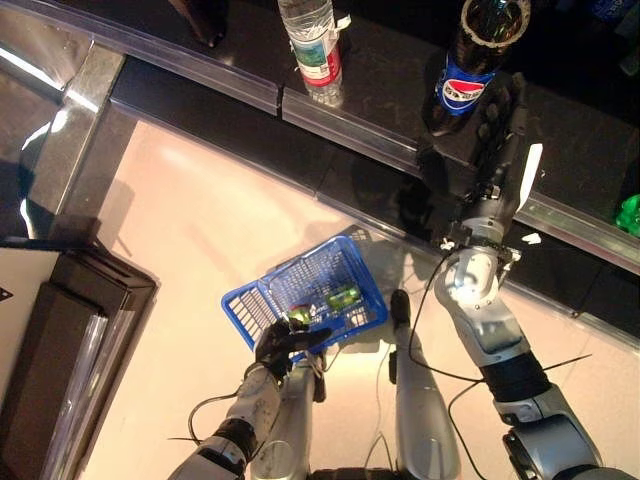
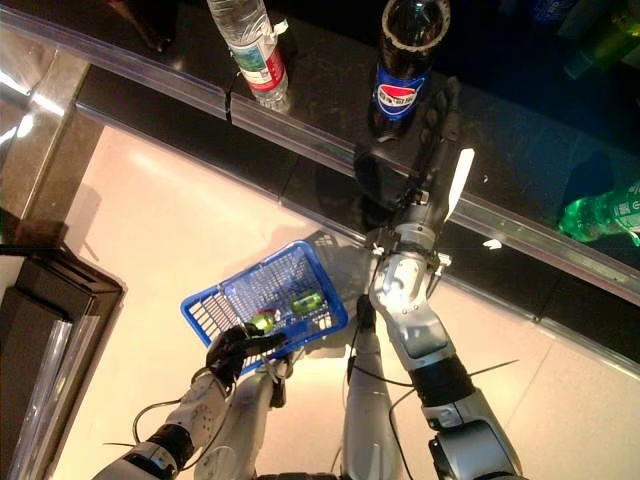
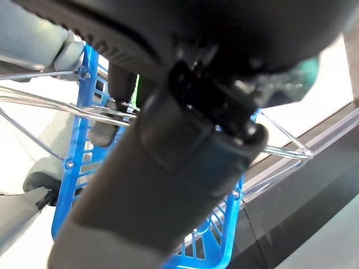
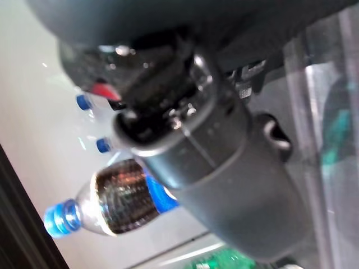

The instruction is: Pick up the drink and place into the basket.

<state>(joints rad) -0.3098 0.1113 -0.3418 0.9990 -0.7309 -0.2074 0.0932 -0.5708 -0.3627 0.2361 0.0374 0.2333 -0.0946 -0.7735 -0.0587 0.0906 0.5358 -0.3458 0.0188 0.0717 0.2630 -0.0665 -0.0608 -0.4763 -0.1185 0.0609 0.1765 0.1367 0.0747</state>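
A glossy black surface (image 1: 250,60) with a clear plastic lip is carrying the drink (image 1: 470,70), a dark cola bottle with a blue label. The right robot hand (image 1: 497,125) is lying beside it, fingers straight. The left robot hand (image 1: 285,345) is gripping the blue plastic lattice basket (image 1: 310,285). A clear water bottle (image 1: 312,45) is standing nearby.

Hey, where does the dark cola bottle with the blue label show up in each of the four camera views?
Left eye view: cola bottle at the top, right of centre, on the black counter, just beside the right hand.
Right eye view: top centre.
Left wrist view: not in it.
Right wrist view: lower left, past the hand, blue cap showing.
Shared landmark: the clear water bottle with a red label, to the cola's left in both eye views.
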